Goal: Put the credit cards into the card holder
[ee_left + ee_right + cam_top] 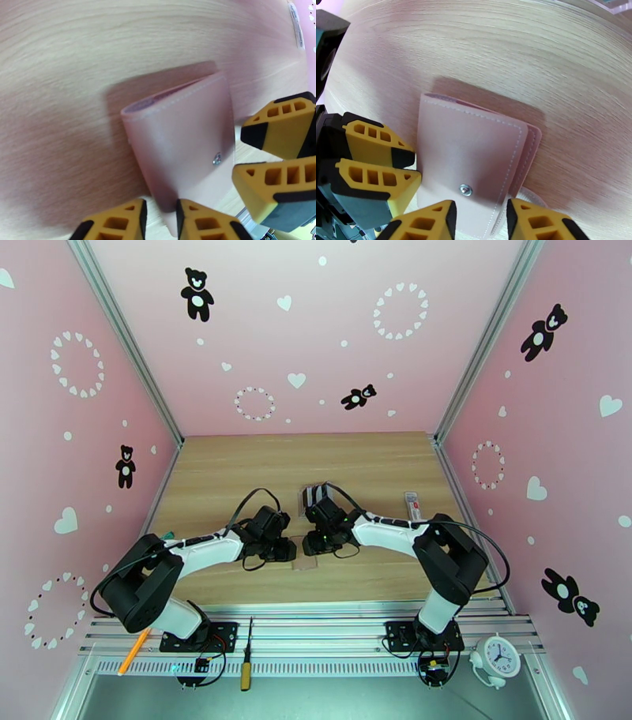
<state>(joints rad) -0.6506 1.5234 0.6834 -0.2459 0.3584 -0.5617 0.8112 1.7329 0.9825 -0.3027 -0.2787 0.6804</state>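
Both arms are in at the middle of the table [237, 469], wrists almost nose to nose. Between them lies the card holder [181, 138], flat on the wood near the front edge, folded shut, its metal snap stud [465, 190] facing up. The left gripper [160, 205] comes at it from one side with its jaws drawn narrow, a corner of the holder sitting right in the slot. Whether they actually pinch the leather, I cannot tell. The right gripper [481, 205] comes from the opposite side, jaws standing apart and straddling the holder's edge and flap, with a clear gap showing. The credit cards [316, 496], dark with white patches, stand upright farther back on the table, just behind the right wrist and apart from the holder.
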